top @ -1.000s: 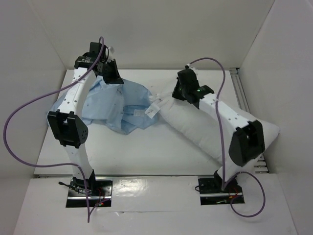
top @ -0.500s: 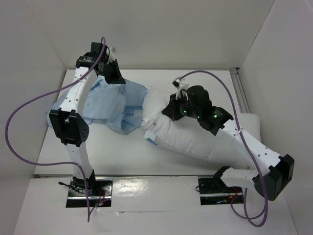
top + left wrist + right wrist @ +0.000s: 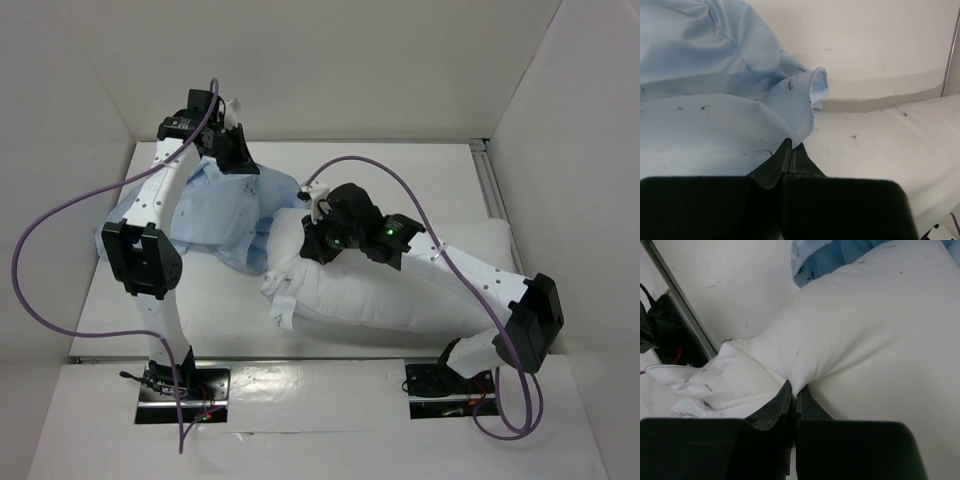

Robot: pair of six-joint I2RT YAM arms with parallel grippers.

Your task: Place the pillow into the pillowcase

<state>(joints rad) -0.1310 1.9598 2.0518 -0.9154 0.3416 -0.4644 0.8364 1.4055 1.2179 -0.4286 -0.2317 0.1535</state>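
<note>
Across the near half of the worktop (image 3: 350, 165), the pillow (image 3: 400, 290) has been dragged leftward. A second ago it ran slantwise from the middle toward the near right corner. Now its long axis runs almost straight left to right, with the right end by the right wall and the left end pointing at the pillowcase (image 3: 215, 215).

The right arm has swung in over it. The right pincer (image 3: 314, 240) is clenched on a pinch of white fabric near the pillow's left end, which the right wrist view shows puckered between the closed tips. The pillow is plump and white, bunched and creased at that left end, where it meets the pillowcase's edge.

The left arm has hardly shifted. The left pincer (image 3: 791, 150) is clamped on a fold of the limp, wrinkled pale blue pillowcase at the far left.
</note>
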